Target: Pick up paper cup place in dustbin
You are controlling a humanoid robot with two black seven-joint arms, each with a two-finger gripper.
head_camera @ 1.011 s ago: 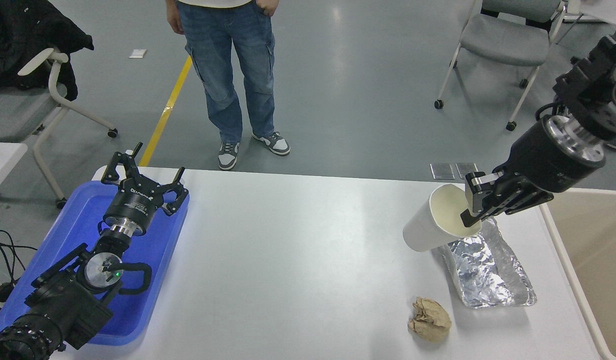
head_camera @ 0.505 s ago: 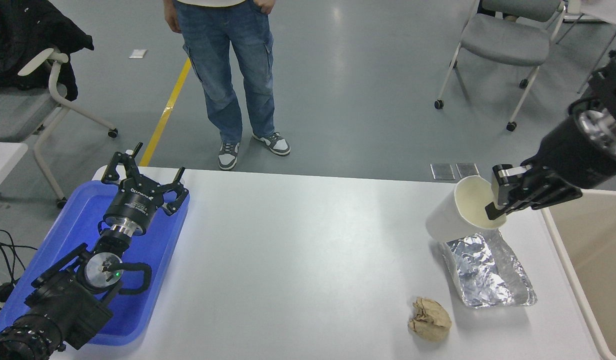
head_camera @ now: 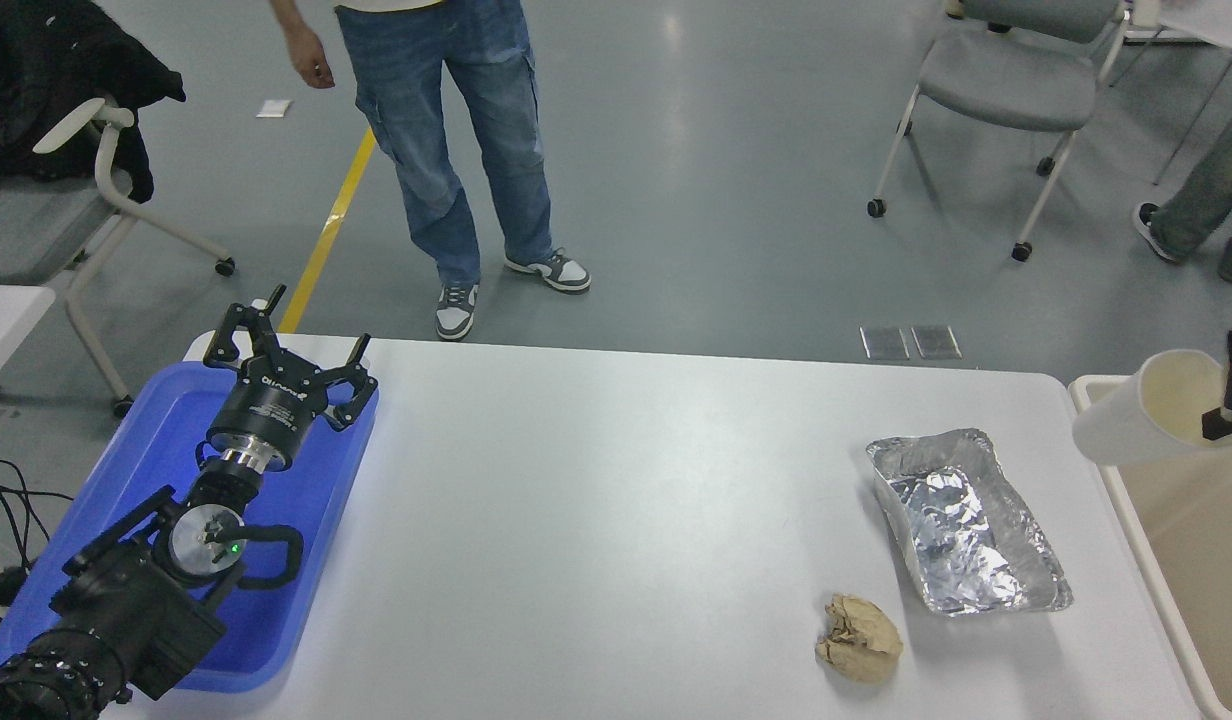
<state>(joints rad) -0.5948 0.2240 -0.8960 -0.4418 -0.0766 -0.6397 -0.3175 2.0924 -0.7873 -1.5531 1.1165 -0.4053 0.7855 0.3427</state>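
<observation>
The white paper cup (head_camera: 1141, 410) hangs tilted at the right edge, its cream inside facing right, above the far-left corner of the beige dustbin (head_camera: 1191, 540). My right gripper (head_camera: 1231, 400) is shut on the cup's rim; only its fingertips show at the picture's edge. My left gripper (head_camera: 286, 360) is parked open over the blue tray (head_camera: 136, 460) at the lower left.
A crinkled silver foil tray (head_camera: 966, 525) lies on the table's right side. A crumpled brown paper ball (head_camera: 859, 640) sits near the front edge. A person (head_camera: 456, 120) stands beyond the table's far side. Chairs stand behind on both sides.
My right gripper has carried the cup rightward from above the foil tray to over the dustbin. The person at the far side has shifted stance.
</observation>
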